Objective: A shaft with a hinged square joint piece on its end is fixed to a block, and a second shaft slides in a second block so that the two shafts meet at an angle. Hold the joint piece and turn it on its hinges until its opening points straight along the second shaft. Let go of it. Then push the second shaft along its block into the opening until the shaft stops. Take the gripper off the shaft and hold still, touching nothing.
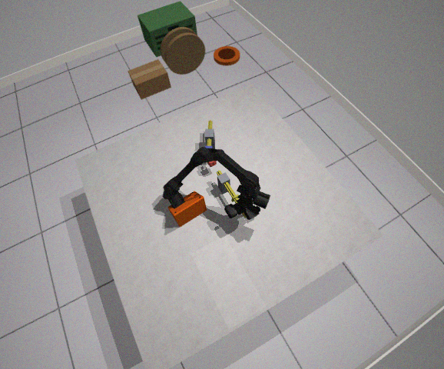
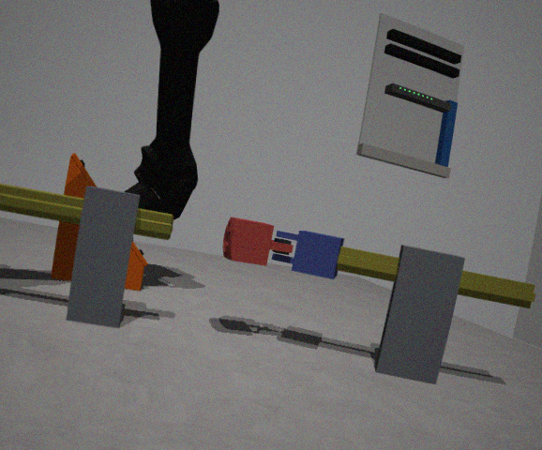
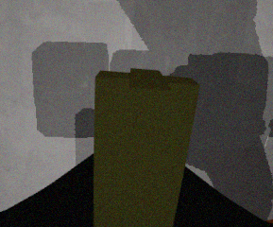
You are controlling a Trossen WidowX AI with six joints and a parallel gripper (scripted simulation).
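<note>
Shaft (image 1: 232, 193) (image 3: 141, 156) between the claw's (image 1: 249, 207) (image 3: 138, 189) fingers

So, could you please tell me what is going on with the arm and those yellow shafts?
The arm has its tool closed on the sliding shaft, out beyond the block it runs through. The red joint piece is held by nothing, hinged to the blue part on the fixed shaft. A gap remains between the sliding shaft's end and the joint piece, so the shaft is not in yet; pushing it in looks like the next step.
</note>
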